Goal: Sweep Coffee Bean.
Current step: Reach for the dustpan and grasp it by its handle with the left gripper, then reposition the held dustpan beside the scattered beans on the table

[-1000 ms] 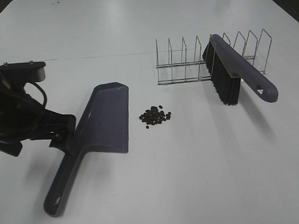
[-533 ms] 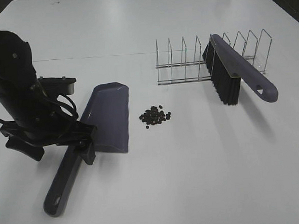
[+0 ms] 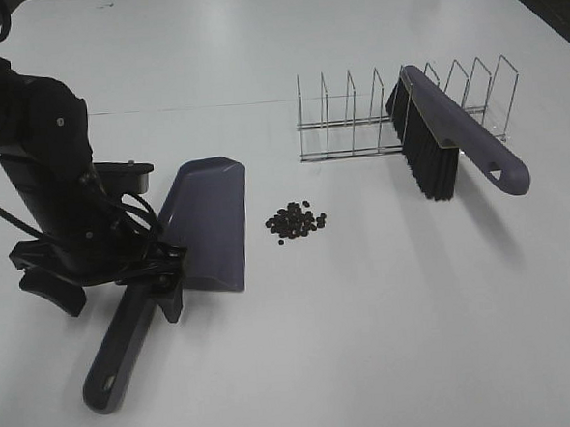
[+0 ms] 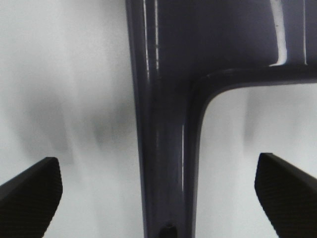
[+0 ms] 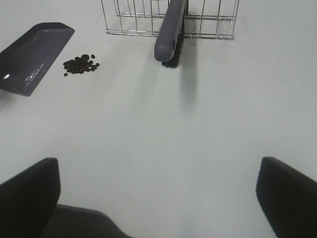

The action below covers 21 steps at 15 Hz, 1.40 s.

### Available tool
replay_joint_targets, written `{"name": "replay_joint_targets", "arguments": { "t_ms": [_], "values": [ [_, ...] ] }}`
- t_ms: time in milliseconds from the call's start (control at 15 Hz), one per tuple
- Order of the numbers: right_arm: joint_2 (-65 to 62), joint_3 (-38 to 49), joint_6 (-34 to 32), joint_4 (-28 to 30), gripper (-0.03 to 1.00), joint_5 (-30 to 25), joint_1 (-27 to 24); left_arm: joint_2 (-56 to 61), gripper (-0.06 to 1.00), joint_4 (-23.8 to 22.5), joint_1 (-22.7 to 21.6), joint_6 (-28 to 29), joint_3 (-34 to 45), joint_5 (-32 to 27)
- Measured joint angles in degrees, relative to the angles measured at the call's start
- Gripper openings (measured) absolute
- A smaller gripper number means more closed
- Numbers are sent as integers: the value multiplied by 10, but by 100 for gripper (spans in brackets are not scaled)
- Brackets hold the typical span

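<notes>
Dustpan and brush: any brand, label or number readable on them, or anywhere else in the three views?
None. The dustpan and the brush show plain moulded surfaces with no print, and nothing else in any view carries readable text.

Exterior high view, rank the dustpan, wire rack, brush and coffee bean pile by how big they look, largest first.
1. dustpan and wire rack: similar spread. The dustpan lies nearer the camera, so I won't rank one over the other.
2. brush
3. coffee bean pile, by far the smallest
</notes>
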State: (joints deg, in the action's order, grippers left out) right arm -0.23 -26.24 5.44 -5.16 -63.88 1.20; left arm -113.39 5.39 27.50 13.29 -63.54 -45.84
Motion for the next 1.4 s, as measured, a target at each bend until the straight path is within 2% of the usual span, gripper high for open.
{"name": "replay_joint_targets", "arguments": {
  "t_ms": [600, 733, 933, 1200, 1400],
  "values": [
    [0, 0, 0, 0, 98, 0, 0, -37, 95, -2, 0, 4, -19, 14],
    [0, 0, 0, 0, 98, 0, 0, -40, 88, -13, 0, 10, -21, 13],
    [0, 0, 0, 0, 98, 0, 0, -41, 70, -19, 0, 15, -21, 13],
    [0, 0, -1, 0, 98, 0, 0, -42, 32, -18, 0, 14, -21, 19],
    [0, 0, -1, 0, 98, 0, 0, -42, 32, -10, 5, 15, -21, 28]
  ]
}}
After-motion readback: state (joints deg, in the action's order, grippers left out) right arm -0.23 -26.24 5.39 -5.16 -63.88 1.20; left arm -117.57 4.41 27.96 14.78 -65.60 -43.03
